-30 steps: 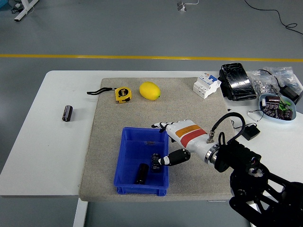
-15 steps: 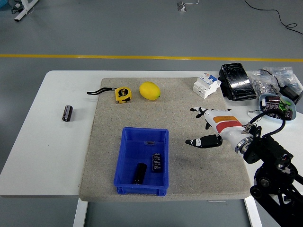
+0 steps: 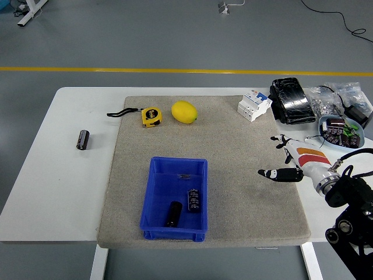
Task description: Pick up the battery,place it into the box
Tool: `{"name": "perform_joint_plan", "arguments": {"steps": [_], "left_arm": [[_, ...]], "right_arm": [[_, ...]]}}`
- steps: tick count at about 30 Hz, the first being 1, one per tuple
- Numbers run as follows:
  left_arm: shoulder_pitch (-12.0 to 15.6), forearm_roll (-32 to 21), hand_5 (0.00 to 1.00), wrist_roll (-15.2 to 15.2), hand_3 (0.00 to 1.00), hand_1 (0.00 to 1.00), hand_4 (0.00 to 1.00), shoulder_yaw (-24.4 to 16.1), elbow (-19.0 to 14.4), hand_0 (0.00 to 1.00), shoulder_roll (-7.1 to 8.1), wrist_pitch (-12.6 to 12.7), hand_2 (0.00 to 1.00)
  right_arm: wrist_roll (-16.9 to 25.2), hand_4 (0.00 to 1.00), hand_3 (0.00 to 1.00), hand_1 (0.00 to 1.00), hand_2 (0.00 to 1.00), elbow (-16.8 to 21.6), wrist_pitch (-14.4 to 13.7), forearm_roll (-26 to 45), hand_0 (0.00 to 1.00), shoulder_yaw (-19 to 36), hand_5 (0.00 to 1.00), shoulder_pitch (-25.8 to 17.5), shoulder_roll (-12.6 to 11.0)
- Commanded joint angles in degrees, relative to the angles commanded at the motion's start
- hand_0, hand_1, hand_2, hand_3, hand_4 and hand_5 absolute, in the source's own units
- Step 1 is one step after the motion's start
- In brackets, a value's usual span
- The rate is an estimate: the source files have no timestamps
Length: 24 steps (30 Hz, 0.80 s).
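Note:
A blue box (image 3: pixel 157 204) sits on the grey mat near the table's front. Two black batteries lie inside it, one at the front (image 3: pixel 173 213) and one to its right (image 3: pixel 193 200). Another black battery (image 3: pixel 83 139) lies on the bare white table at the far left. My right hand (image 3: pixel 282 157) is white with an orange band, open and empty, above the mat's right edge, well to the right of the box. My left arm is out of view.
A yellow tape measure (image 3: pixel 151 116) and a lemon (image 3: pixel 184 111) lie at the back of the mat (image 3: pixel 245 198). A white breaker (image 3: pixel 254 104), a black pack (image 3: pixel 292 100), bagged parts and a blue bowl of components (image 3: pixel 341 131) crowd the back right.
My right hand has let go of a battery in the box and pulled back to the right, from over the box to the mat's right edge.

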Motion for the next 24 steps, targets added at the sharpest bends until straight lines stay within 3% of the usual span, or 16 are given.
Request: {"name": "perform_joint_plan", "arguments": {"steps": [2, 3, 8, 9, 12, 15, 16, 18, 20, 21, 24], "left_arm": [[0.0, 0.0, 0.668, 0.0, 0.615, 0.548, 0.617, 0.0, 0.0, 0.607, -0.04, 0.0, 0.629], [0.0, 0.0, 0.669, 0.0, 0.615, 0.555, 0.618, 0.1, 0.0, 0.606, -0.06, 0.0, 0.627], [0.2, -0.5, 0.669, -0.1, 0.615, 0.555, 0.618, 0.3, -0.1, 0.606, -0.22, 0.0, 0.627], [0.2, -0.5, 0.667, -0.1, 0.615, 0.556, 0.617, 0.3, -0.1, 0.608, -0.25, 0.0, 0.627], [0.3, -0.4, 0.667, 0.0, 0.615, 0.556, 0.617, 0.3, -0.1, 0.608, -0.36, -0.1, 0.627], [0.2, 0.1, 0.667, 0.1, 0.615, 0.556, 0.617, 0.1, -0.1, 0.608, -0.44, -0.2, 0.627], [0.2, 0.1, 0.667, 0.2, 0.615, 0.559, 0.617, 0.1, -0.1, 0.612, -0.47, -0.2, 0.63], [0.2, 0.3, 0.667, 0.2, 0.615, 0.559, 0.617, 0.1, -0.2, 0.612, -0.51, -0.3, 0.63], [0.2, 0.3, 0.667, 0.2, 0.615, 0.559, 0.617, 0.1, -0.2, 0.612, -0.5, -0.3, 0.63], [0.2, 0.3, 0.667, 0.2, 0.615, 0.56, 0.618, 0.1, -0.2, 0.611, -0.49, -0.3, 0.632], [0.3, 0.3, 0.667, 0.1, 0.615, 0.56, 0.618, 0.1, -0.2, 0.611, -0.49, -0.3, 0.632]], "right_arm": [[1.4, 0.998, 0.849, 0.446, 0.723, -1.6, -2.7, 3.4, 0.315, 2.0, 0.493, -0.9, 0.4], [1.7, 0.998, 0.839, 0.555, 0.753, -2.0, -3.5, 4.8, 0.466, 2.4, 0.56, -1.3, 0.5], [7.4, 0.998, 0.839, 0.555, 0.753, -4.0, -10.6, 17.1, 0.466, 5.6, 0.56, -4.1, 1.2], [8.6, 0.998, 0.837, 0.641, 0.77, -4.2, -11.5, 19.7, 0.581, 5.9, 0.652, -4.4, 1.2], [12.5, 0.998, 0.837, 0.641, 0.77, -4.6, -13.5, 26.7, 0.581, 5.7, 0.652, -4.8, 1.3], [17.3, 0.998, 0.837, 0.641, 0.77, -4.7, -14.3, 33.7, 0.581, 4.6, 0.652, -4.9, 1.5], [19.0, 0.998, 0.834, 0.717, 0.802, -4.8, -14.2, 36.3, 0.706, 4.3, 0.755, -4.9, 1.6], [21.4, 0.998, 0.834, 0.717, 0.802, -4.9, -13.6, 41.2, 0.706, 4.0, 0.755, -4.9, 1.7], [22.9, 0.998, 0.834, 0.717, 0.802, -5.0, -12.6, 46.0, 0.706, 3.9, 0.755, -5.0, 1.7], [23.4, 0.998, 0.842, 0.773, 0.82, -5.1, -11.9, 48.6, 0.768, 3.8, 0.829, -5.1, 1.7], [24.2, 0.998, 0.842, 0.773, 0.82, -5.5, -10.0, 55.7, 0.768, 3.8, 0.829, -5.1, 1.6]]}}
